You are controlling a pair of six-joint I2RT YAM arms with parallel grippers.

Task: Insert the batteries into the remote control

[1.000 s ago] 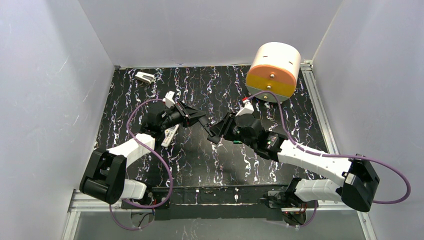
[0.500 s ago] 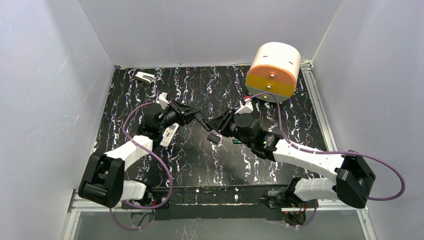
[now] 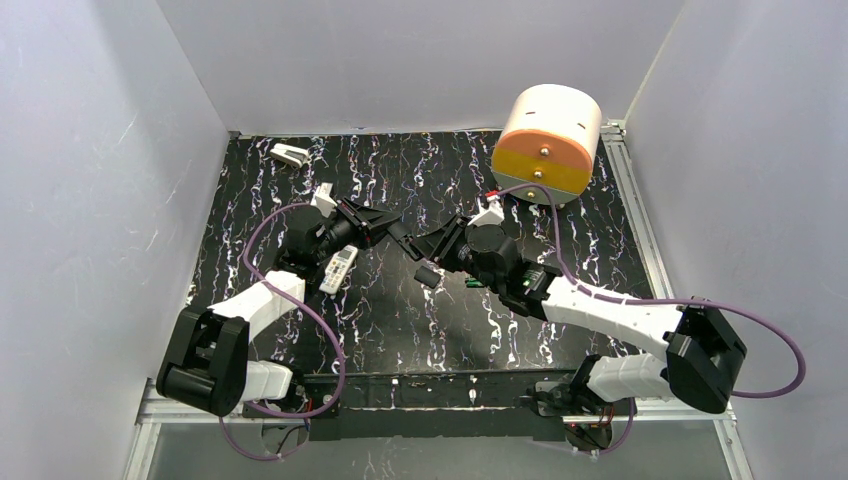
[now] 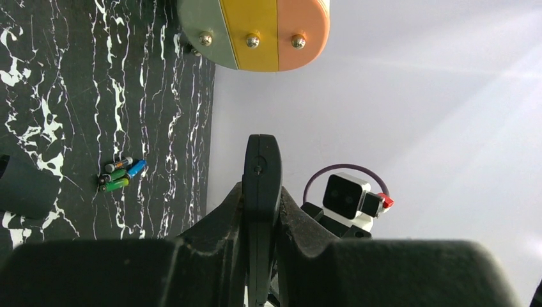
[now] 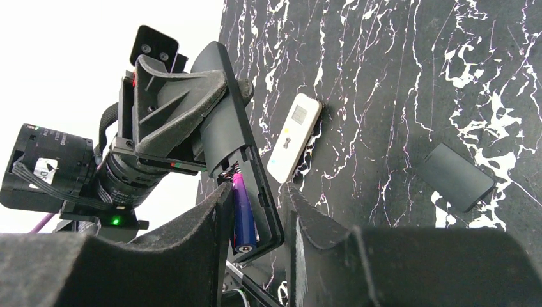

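My left gripper [image 3: 372,225] is shut on a long flat black remote body [image 4: 261,173] and holds it above the mat, with its open battery bay [image 5: 246,192] towards my right gripper [image 5: 255,204]. A blue battery [image 5: 243,217] lies in the bay. The right gripper is open and straddles the bay end; its left finger [image 5: 204,224] touches the battery. A small white remote [image 3: 340,268] lies flat on the mat below, and it also shows in the right wrist view [image 5: 294,137]. Several loose green and blue batteries [image 4: 118,174] lie on the mat.
A flat black cover piece [image 5: 459,177] lies on the mat near the right gripper. A round white, orange and yellow drum [image 3: 548,140] stands at the back right. A small white-and-grey blocky object [image 3: 290,154] sits at the back left. White walls enclose the mat.
My right gripper has moved up and left until its fingers meet the end of the black body held by my left gripper. The left gripper has shifted slightly left.
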